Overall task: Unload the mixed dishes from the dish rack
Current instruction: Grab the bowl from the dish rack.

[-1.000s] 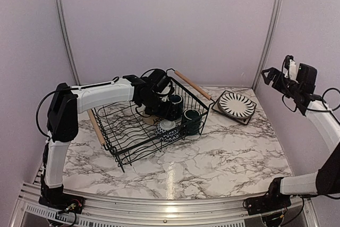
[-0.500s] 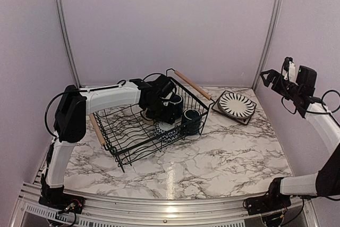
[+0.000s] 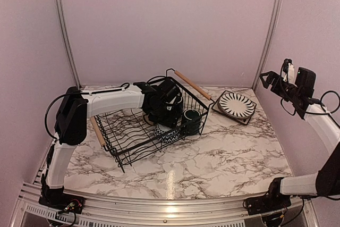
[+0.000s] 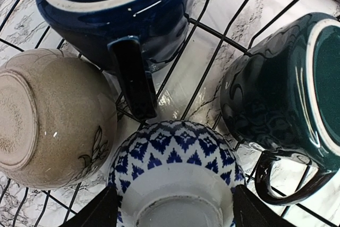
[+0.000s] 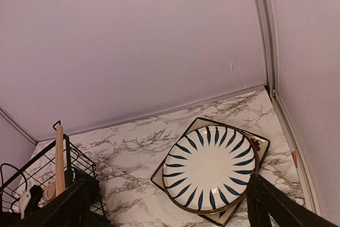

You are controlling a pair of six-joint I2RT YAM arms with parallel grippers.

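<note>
- The left end effector (image 4: 171, 208) is inside the dish rack (image 3: 133, 134), low over an upturned blue-patterned bowl (image 4: 175, 158). Its jaws stand wide, one finger on each side of the bowl. It holds nothing, and we cannot tell whether the fingers touch the bowl.
- We judge the wide spread to be deliberate. The bowl lies foot-up, so only a grip across its flanks is available.
- Neighbours crowd the bowl. An upturned beige bowl (image 4: 53, 115) sits just beside it on the left, a navy mug (image 4: 117, 9) lies beyond with its handle pointing at the bowl, and a dark green mug (image 4: 276, 89) stands upside down to the right.
- Risk: the fingers have little room, and closing or lifting could nudge the beige bowl or the green mug's handle.
- The right end effector (image 5: 172, 208) is raised well clear at the table's right side, jaws wide and empty, presumably parked out of the left arm's way.
- A striped plate (image 5: 210, 166) rests on a square plate (image 5: 159, 178) on the table (image 3: 212, 158), outside the rack. We judge the unloading partly done, with two bowls and two mugs left.
</note>
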